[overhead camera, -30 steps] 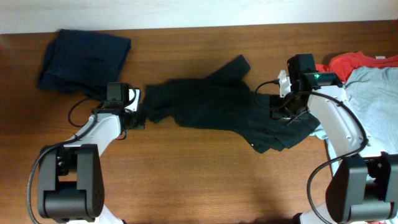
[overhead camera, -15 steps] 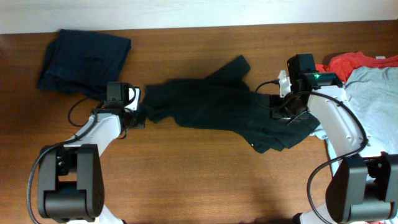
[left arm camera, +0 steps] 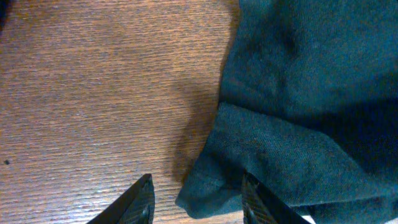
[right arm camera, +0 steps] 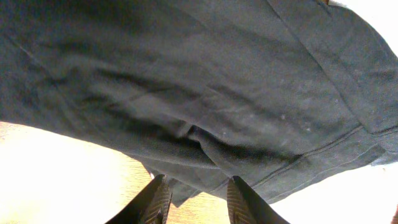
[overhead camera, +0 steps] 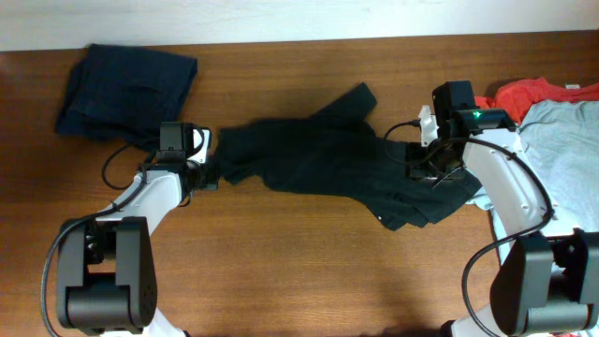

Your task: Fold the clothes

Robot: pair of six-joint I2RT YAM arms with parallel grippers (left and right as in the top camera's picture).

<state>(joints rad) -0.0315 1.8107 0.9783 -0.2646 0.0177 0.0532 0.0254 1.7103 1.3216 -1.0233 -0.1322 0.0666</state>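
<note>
Risk: black shirt crumpled; its hem corner lies loose between the parted jaws of my left gripper, so a rightward pull would drag it clear. Right gripper: cloth just ahead of the jaws; I cannot tell whether they grip. Only overhead shows the shirt's full spread.

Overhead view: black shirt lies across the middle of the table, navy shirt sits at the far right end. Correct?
Not quite. The navy shirt sits at the far left end of the table, as the overhead view shows. The black shirt does lie across the middle.
</note>
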